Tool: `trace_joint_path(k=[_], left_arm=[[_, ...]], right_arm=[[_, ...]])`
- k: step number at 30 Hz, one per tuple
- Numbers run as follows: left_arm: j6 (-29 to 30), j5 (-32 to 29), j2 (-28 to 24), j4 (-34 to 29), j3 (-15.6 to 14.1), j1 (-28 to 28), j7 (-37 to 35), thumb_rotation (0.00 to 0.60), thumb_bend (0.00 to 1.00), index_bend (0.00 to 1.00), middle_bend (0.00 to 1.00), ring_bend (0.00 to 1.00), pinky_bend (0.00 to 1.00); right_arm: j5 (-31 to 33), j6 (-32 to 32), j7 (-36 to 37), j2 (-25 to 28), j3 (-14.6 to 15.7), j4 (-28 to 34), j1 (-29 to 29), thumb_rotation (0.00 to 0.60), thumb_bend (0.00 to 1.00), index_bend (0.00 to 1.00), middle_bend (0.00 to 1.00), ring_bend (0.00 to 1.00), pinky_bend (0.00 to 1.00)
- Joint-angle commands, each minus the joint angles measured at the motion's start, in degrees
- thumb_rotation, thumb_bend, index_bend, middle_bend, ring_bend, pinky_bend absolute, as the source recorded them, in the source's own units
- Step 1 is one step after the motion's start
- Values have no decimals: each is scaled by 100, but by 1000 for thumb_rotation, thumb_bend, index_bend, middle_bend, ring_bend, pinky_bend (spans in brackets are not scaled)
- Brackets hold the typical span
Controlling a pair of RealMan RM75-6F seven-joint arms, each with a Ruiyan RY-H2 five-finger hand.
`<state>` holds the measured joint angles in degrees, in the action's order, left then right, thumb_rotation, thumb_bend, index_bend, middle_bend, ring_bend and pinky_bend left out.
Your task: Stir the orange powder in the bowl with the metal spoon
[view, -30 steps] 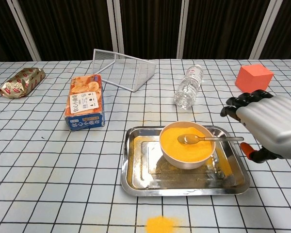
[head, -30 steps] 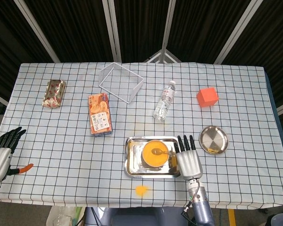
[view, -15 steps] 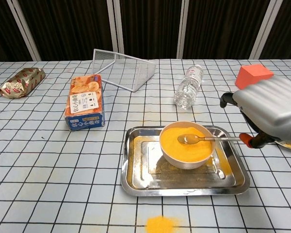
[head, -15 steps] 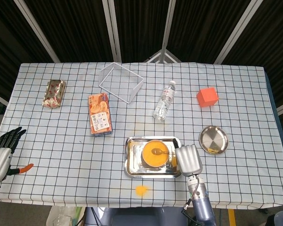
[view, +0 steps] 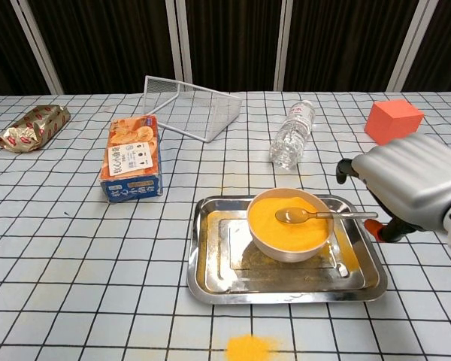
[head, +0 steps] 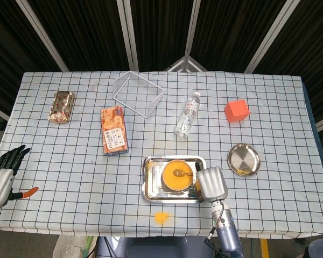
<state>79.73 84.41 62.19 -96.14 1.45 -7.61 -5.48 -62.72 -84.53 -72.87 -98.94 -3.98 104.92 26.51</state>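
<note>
Hovering just off the tip of the metal spoon (view: 316, 216), the right hand (view: 413, 184) holds nothing, its finger spread hidden, while the spoon lies in the bowl (view: 289, 224) at the tray's (view: 210, 278) centre, handle toward 3 o'clock, so stirring looks unstarted.

In the chest view the right hand (view: 406, 184) is cut off by the picture's right edge, and its fingers are hidden behind its grey back, so their grasp cannot be told. The end of the metal spoon (view: 319, 216) handle is visible beside it. The left hand (head: 1, 174) is cropped at the head view's left edge.
</note>
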Motion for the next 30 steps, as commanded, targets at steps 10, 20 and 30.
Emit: trace_joint_path(k=[10,20,30], left_arm=[[2,2,-5,-3,-2,1,-5,600,6,0,0,0,0],[2,-1,-7,-6,-2,2,-10,600,6,0,0,0,0],[-2,-7,-3,-12,-4,2,19,600,6,0,0,0,0]], right_arm=[[-127,-38,90,-11,93,5,-23,600,402,297,736,847,811],[-279,-127,7,38,121,147,-28,600,402,300,574,662,812],[-290,-160,-60,97,74,170,-37,600,402,334,471,627,812]])
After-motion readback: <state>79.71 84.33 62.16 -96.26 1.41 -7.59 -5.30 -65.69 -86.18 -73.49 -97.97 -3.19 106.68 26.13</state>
